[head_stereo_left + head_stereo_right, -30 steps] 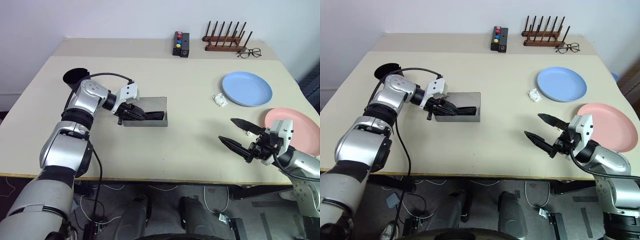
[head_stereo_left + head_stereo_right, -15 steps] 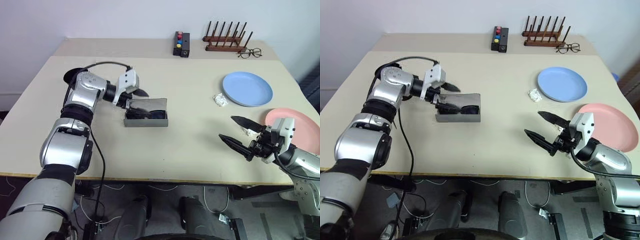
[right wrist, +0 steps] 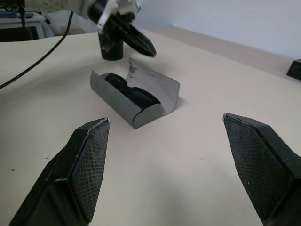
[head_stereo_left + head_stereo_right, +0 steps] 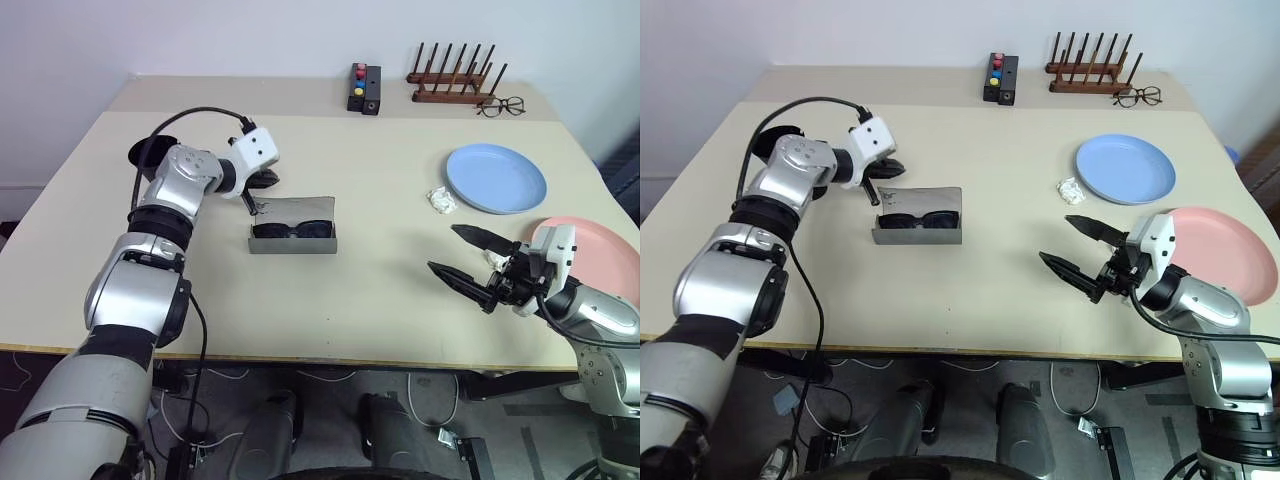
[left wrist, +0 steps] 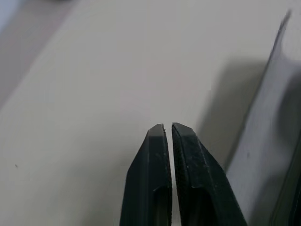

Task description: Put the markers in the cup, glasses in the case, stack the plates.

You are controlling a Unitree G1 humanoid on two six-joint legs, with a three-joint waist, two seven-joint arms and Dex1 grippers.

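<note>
A: So, where are the glasses (image 4: 291, 230)?

B: Lying inside the grey case (image 4: 292, 243), whose lid stands open toward the far side. The left gripper (image 4: 268, 181) hangs just beyond the lid's left corner, fingers pressed together on nothing.

A: And the right gripper (image 4: 467, 257)?

B: Spread wide and empty, low over bare table (image 4: 360, 300) near the front edge, well apart from the case. The pink plate (image 4: 600, 262) sits just behind it at the right edge, the light blue plate (image 4: 496, 177) farther back, with a crumpled white scrap (image 4: 439, 200) beside it.

A: Room between them?

B: A broad open stretch of tabletop from case to plates. The cup (image 4: 150, 156) stands near the left edge, behind the left arm.
</note>
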